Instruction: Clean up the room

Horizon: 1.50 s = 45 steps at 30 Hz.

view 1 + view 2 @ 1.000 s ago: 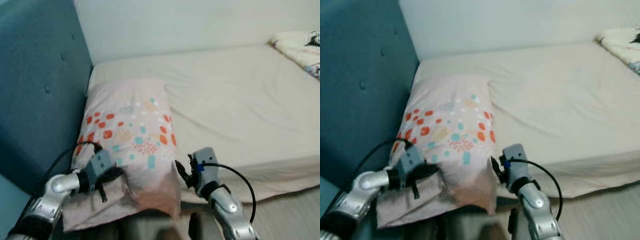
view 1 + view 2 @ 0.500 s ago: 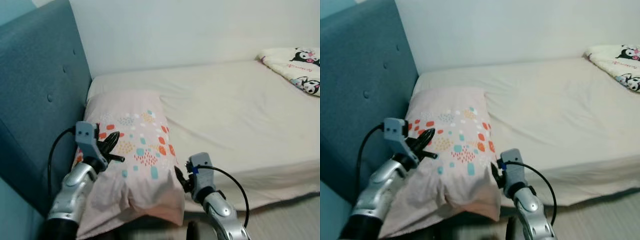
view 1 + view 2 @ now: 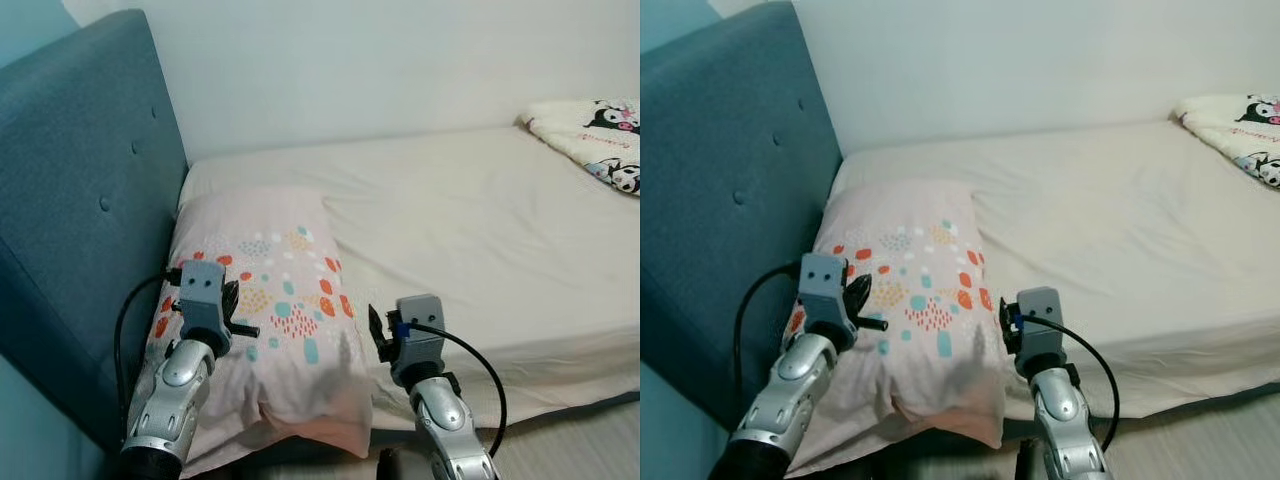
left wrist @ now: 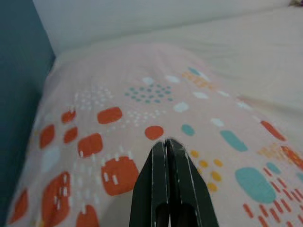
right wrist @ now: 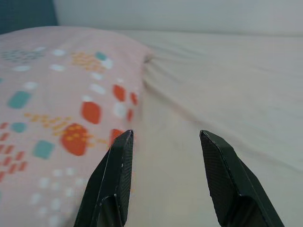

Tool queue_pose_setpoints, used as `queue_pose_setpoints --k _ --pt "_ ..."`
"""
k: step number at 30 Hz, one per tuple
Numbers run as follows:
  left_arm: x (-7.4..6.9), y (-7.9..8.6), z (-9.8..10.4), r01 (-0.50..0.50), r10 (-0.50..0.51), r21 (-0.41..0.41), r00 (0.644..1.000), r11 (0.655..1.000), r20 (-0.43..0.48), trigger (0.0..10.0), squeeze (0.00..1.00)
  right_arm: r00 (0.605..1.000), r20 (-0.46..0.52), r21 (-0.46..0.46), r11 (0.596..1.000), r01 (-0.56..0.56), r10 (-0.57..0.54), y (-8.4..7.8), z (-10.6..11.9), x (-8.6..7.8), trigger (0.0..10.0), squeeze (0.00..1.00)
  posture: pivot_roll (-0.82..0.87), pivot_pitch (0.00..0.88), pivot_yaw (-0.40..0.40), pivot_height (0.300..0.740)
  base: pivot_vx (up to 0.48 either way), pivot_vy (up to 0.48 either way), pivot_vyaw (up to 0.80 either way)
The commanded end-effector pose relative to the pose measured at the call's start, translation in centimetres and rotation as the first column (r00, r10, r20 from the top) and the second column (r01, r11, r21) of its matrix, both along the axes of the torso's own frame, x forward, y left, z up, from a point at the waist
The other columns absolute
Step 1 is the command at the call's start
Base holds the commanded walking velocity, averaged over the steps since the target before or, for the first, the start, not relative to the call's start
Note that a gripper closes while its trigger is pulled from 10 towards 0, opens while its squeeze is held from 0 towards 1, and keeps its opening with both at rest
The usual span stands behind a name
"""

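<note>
A pink pillow (image 3: 280, 270) with red, teal and orange spots lies at the head of the bed, against the teal headboard (image 3: 80, 220). My left gripper (image 3: 232, 300) hovers over the pillow's left front part; in the left wrist view its fingers (image 4: 161, 179) are pressed together with nothing between them, just above the spotted fabric (image 4: 109, 118). At the pillow's right front corner my right gripper (image 5: 165, 135) stands open and empty, over the seam between the pillow (image 5: 57, 109) and the cream sheet (image 5: 227, 85).
The cream mattress (image 3: 470, 230) stretches to the right, along a white wall (image 3: 400, 60). At the far right end lies a folded white blanket (image 3: 595, 125) with cartoon figures. The bed's front edge and a strip of floor (image 3: 570, 440) run at the lower right.
The camera has tilted up. My left gripper has left the pillow's front corner and risen over the pillow, now shut. The right gripper stays beside the pillow's right corner.
</note>
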<state>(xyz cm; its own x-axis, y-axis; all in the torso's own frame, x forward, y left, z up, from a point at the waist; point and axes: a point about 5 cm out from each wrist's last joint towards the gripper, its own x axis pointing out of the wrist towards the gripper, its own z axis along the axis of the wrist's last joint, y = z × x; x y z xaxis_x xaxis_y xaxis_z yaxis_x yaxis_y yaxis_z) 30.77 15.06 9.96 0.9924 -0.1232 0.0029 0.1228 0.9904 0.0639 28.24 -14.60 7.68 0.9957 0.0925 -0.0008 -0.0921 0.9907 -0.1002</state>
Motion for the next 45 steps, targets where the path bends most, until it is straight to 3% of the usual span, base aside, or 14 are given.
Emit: queue_pose_setpoints --k 1,6,13,24,26,37,45 --pt "-0.5 -0.3 -0.4 0.027 -0.027 0.043 1.0 0.999 -0.01 10.0 0.0 1.0 0.015 0.004 1.0 0.014 -0.014 -0.2 0.1 -0.1 10.0 0.0 0.02 0.0 0.001 0.641 0.0 0.0 0.0" --pt "-1.1 -0.4 -1.4 0.001 0.002 0.062 0.998 0.998 -0.056 10.0 0.0 0.999 0.043 0.008 1.0 0.011 -0.011 0.1 0.5 0.2 10.0 0.0 0.02 0.0 -0.004 0.666 0.0 0.0 0.0" --pt "-1.1 -0.9 -1.4 0.014 -0.013 0.008 0.998 1.0 -0.063 10.0 0.0 0.998 0.055 0.009 1.0 0.0 0.0 0.3 0.7 0.3 10.0 0.0 0.02 0.0 -0.007 0.691 0.0 0.0 0.0" --pt "-1.2 -1.3 -1.2 0.032 -0.031 0.028 0.999 0.999 -0.038 10.0 0.0 0.998 0.061 0.009 1.0 -0.006 0.005 0.2 0.7 0.3 10.0 0.0 0.02 0.0 -0.005 0.726 0.0 0.0 0.0" --pt "-1.2 -1.3 -1.2 0.028 -0.029 -0.02 0.998 0.999 -0.05 10.0 0.0 0.998 0.057 0.012 1.0 -0.009 0.008 0.2 0.6 0.2 10.0 0.0 0.02 0.0 -0.007 0.74 0.0 0.0 0.0" --pt "-1.5 -2.0 -1.2 0.096 -0.103 -0.079 0.991 0.992 -0.084 10.0 0.0 1.0 -0.022 0.01 1.0 -0.022 0.022 0.4 -0.6 0.4 10.0 0.0 0.03 0.0 -0.006 0.74 0.0 0.0 0.0" --pt "-1.4 -1.8 -0.5 0.085 -0.088 -0.092 0.996 0.992 -0.032 10.0 0.0 0.999 -0.03 0.011 1.0 -0.026 0.027 0.5 -0.7 0.6 10.0 0.0 0.03 0.0 -0.009 0.74 0.0 0.0 0.0"
